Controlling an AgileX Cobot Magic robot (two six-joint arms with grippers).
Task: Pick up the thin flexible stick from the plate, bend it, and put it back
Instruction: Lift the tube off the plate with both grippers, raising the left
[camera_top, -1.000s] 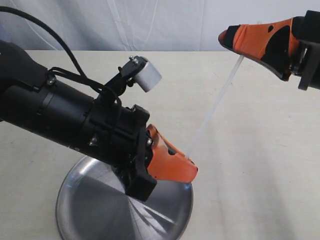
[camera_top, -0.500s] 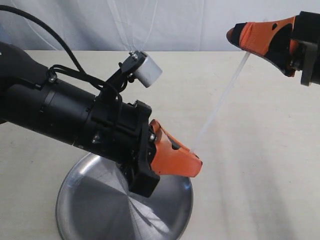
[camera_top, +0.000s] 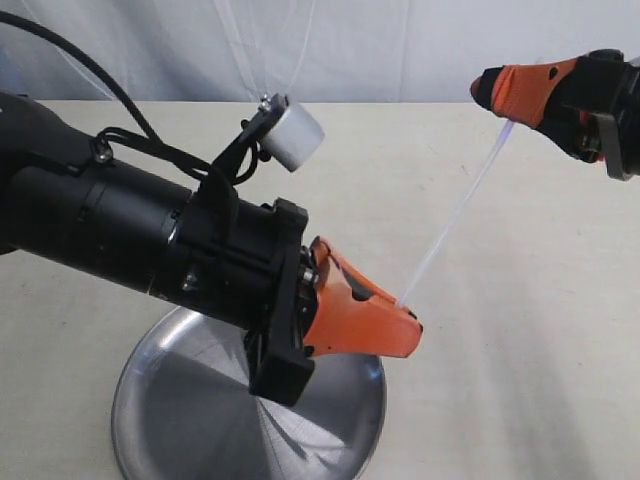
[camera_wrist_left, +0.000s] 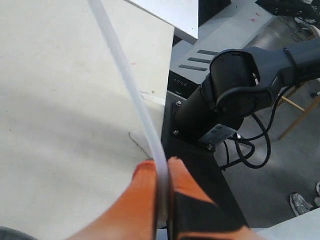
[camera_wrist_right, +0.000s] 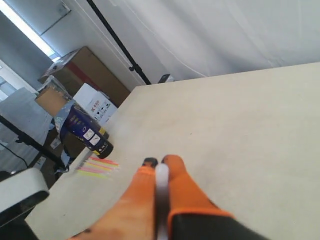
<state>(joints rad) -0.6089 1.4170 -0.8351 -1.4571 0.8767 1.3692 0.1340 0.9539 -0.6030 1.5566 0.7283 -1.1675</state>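
The thin flexible stick (camera_top: 455, 215) is a translucent whitish rod stretched in the air between both grippers, nearly straight. My left gripper (camera_top: 408, 318) is shut on its lower end, hovering above the right rim of the steel plate (camera_top: 190, 420). In the left wrist view the stick (camera_wrist_left: 131, 85) runs out from between the orange fingers (camera_wrist_left: 145, 200). My right gripper (camera_top: 490, 88) is shut on the upper end, high at the right. In the right wrist view the stick (camera_wrist_right: 161, 187) sits pinched between the orange fingertips (camera_wrist_right: 177, 172).
The plate lies on a beige table (camera_top: 520, 330) with a white curtain behind. Thin coloured sticks (camera_wrist_right: 97, 167) and a dark can (camera_wrist_right: 85, 131) lie at the table's far edge in the right wrist view. The right arm's base (camera_wrist_left: 225, 95) stands beyond the table edge.
Both grippers have shifted to the right, the left one also slightly up and the right one drawing further toward the frame's edge. The stick stays held between them, about as straight as before.
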